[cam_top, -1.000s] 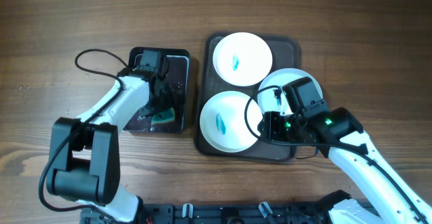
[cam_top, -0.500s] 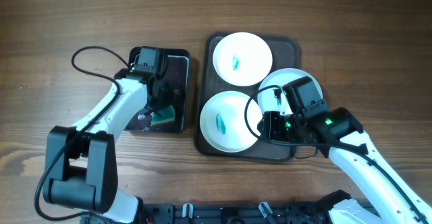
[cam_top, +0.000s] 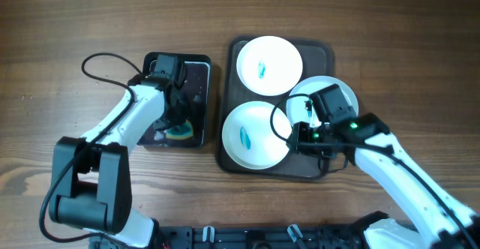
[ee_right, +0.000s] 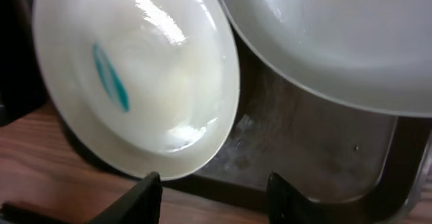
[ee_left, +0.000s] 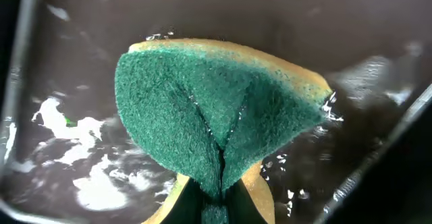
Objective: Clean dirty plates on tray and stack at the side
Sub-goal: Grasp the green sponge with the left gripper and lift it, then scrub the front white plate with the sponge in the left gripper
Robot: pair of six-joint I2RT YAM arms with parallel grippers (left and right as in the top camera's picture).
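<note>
Dark brown tray (cam_top: 319, 52) on the table (cam_top: 75, 24), carrying all three plates. The far plate (cam_top: 268, 65) and near plate (cam_top: 255, 135) each bear a teal smear at centre. The third plate (cam_top: 313, 85) sits at the robot's right side of the tray, with its edge meeting the near plate. The arm hides its middle, so a smear there cannot be confirmed. Just left of the tray is the black pan (cam_top: 196, 57), its floor wet-looking, with the green-and-yellow sponge (ee_left: 216, 116) in it. The left tool (cam_top: 178, 125) is clamped on the sponge, folding it. The right tool (ee_right: 216, 200) has its fingers apart and empty, above the tray's near rim beside the near plate.
</note>
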